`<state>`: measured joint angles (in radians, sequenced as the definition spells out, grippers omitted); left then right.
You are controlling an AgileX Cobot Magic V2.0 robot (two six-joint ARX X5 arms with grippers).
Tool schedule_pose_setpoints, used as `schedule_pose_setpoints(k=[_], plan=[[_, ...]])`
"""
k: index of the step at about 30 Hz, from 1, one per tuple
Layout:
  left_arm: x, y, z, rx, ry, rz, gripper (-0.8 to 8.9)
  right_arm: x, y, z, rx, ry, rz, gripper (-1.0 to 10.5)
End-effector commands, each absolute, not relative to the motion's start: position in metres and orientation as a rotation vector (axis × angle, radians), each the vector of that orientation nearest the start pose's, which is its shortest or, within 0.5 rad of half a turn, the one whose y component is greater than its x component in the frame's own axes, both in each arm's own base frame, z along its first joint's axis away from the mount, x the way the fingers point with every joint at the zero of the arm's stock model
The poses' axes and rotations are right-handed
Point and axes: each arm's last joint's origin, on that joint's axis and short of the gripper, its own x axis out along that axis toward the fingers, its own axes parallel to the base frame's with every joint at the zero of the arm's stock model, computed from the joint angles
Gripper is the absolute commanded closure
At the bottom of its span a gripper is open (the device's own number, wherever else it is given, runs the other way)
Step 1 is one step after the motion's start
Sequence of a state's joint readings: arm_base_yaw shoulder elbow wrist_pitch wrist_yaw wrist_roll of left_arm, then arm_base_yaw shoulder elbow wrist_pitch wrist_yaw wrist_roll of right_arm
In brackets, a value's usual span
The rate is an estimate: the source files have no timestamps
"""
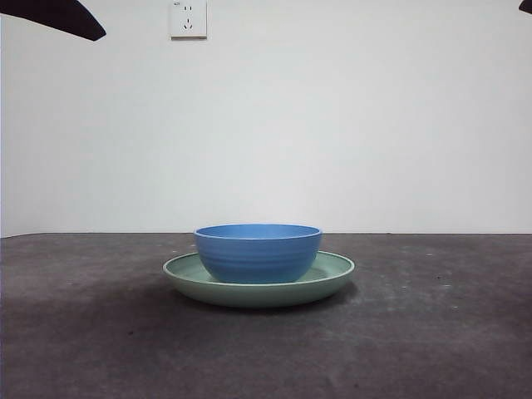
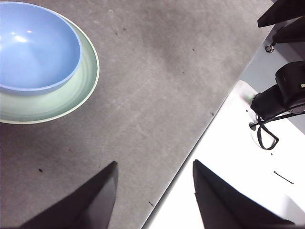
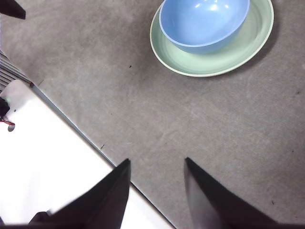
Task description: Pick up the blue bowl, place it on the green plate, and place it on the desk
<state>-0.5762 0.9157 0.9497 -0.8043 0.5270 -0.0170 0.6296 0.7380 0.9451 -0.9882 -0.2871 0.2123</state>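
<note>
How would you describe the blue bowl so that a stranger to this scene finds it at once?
Start at the dark grey desk below the white wall. Near its middle lies a wide, pale green plate. The blue bowl stands in that plate: narrower, deeper, empty, with faint ridges around its wall.

Bowl (image 1: 258,252) (on plate (image 1: 332,278)) — unobstructed above

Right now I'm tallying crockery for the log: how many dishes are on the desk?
2. The blue bowl sits upright in the green plate, which rests flat on the desk near its middle. No other dishes show in any view.
</note>
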Motion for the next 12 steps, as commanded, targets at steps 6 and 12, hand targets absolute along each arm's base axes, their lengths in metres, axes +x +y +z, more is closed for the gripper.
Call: schedule_pose_setpoints(k=[6,12], plan=[[0.1325,-0.1048,0.3172,0.005,0.835,-1.046,5.65,0.0925,0.0789,0.3243,0.036,0.873,0.794,7.7],[0.1326,-0.1048,0.3172,0.005,0.834,-1.046,6.65,0.0924,0.0789,0.3242,0.036,0.873,0.795,8.2]])
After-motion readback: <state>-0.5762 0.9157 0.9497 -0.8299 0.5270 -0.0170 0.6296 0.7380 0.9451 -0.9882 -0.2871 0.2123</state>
